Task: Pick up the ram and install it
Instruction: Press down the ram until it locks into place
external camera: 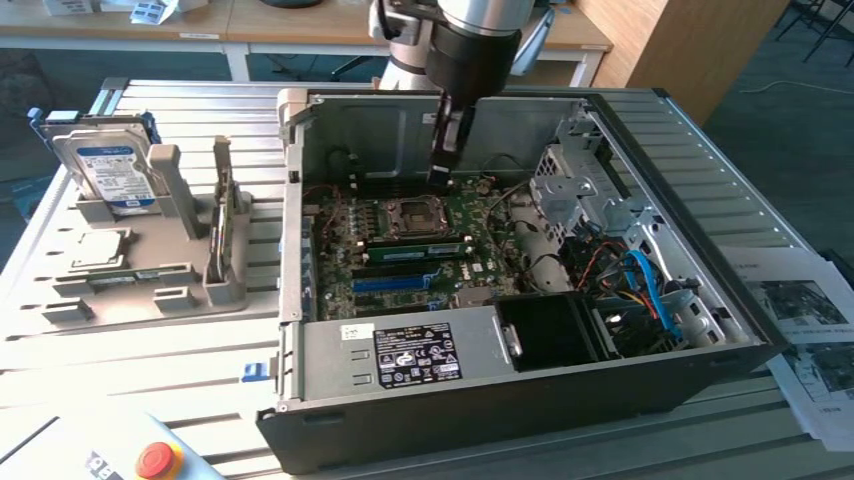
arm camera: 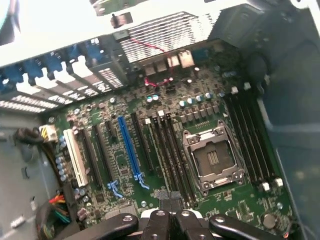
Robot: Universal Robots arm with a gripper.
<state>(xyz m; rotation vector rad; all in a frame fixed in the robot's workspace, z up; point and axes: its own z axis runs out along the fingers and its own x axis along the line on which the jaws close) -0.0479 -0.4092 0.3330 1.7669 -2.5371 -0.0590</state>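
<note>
— Ram (external camera: 419, 251): where is it in the exterior view?
— A narrow green strip lies flat across the board (external camera: 461, 225) inside the open case (external camera: 507, 400), just beside the socket (external camera: 411, 214), on the side nearer the blue slot (external camera: 390, 283). It looks seated in its slot, though I cannot be sure.
— And the gripper (external camera: 439, 185)?
— It hangs from the arm, reaching down into the case. Its tips are on the same side of the socket as the green strip, well above the board. The jaws are pressed together. I cannot make out anything between them.
— Outside the case?
— At the exterior view's left, a grey fixture (external camera: 160, 290) with a hard drive (external camera: 110, 175) standing in it.
— Now the wrist view.
— The gripper (arm camera: 170, 200) points down at the board (arm camera: 125, 100), jaws again drawn tight together. Its tips hover over the row of dark slots (arm camera: 172, 150) between the socket (arm camera: 214, 159) and the blue slot (arm camera: 130, 150). A white slot (arm camera: 76, 156) lies farther out.
</note>
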